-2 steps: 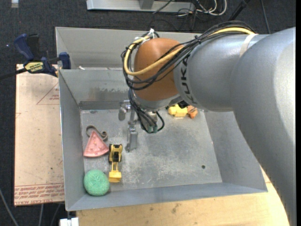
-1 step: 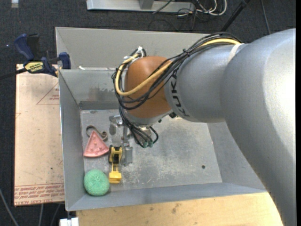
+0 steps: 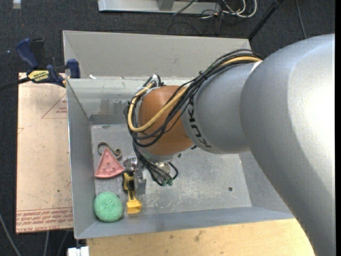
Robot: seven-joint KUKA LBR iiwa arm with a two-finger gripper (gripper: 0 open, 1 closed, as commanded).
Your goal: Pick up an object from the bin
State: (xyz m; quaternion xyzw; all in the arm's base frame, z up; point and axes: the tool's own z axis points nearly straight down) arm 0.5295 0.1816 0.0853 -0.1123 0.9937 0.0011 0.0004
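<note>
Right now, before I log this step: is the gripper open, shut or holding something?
Gripper: cannot tell; it is over the yellow piece beside the green ball.

Robotics lab: KUKA arm (image 3: 250,111) over grey metal bin (image 3: 160,55); loose cables (image 3: 237,1) on carpet (image 3: 53,9).

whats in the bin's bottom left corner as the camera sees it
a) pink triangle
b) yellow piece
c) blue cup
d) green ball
d: the green ball lies in that corner, with the pink triangle above it and the yellow piece to its right.
</note>
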